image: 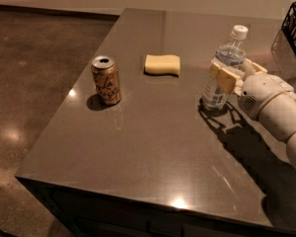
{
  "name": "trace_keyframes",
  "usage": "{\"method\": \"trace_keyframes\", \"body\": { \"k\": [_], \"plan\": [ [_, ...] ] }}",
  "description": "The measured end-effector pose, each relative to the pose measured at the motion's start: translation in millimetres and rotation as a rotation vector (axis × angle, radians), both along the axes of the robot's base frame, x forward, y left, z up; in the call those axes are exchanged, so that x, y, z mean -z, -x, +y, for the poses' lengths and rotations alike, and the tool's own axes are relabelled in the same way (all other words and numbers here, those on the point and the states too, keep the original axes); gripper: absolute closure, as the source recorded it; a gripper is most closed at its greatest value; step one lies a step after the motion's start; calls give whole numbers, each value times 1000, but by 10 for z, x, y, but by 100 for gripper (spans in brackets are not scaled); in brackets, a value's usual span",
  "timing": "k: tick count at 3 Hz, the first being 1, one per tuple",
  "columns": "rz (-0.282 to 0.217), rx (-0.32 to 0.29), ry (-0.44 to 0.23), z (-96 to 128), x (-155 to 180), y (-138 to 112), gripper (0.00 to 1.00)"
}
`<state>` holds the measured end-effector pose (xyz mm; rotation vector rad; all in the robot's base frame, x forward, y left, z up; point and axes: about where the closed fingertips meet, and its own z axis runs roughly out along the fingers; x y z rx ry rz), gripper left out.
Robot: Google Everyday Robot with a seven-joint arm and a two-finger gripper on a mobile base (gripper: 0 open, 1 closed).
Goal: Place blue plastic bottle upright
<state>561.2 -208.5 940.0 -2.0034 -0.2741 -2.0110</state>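
At the dark grey table's right side, the hand has flat tan finger pads; the arm is smooth, rounded, glossy white segments.

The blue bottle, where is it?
In the camera view, the blue plastic bottle is on the table's right side, held in the gripper, right of the yellow sponge.

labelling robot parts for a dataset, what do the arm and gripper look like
The gripper, at the blue plastic bottle on the table, has flat tan jaws on a rounded white wrist with a small dotted grille. The arm is smooth, thick, off-white segments. No cables or lettering show.
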Motion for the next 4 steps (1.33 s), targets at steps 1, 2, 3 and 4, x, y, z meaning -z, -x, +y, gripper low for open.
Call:
{"method": "trace_keyframes", "body": {
  "k": [1, 2, 3, 4],
  "plan": [
    [-43, -12, -3, 29, 72, -15, 53],
    [-40, -12, -2, 41, 56, -14, 29],
    [-41, -15, -1, 56, 51, -17, 5],
    [-41, -16, -1, 65, 47, -18, 0]
  ]
}}
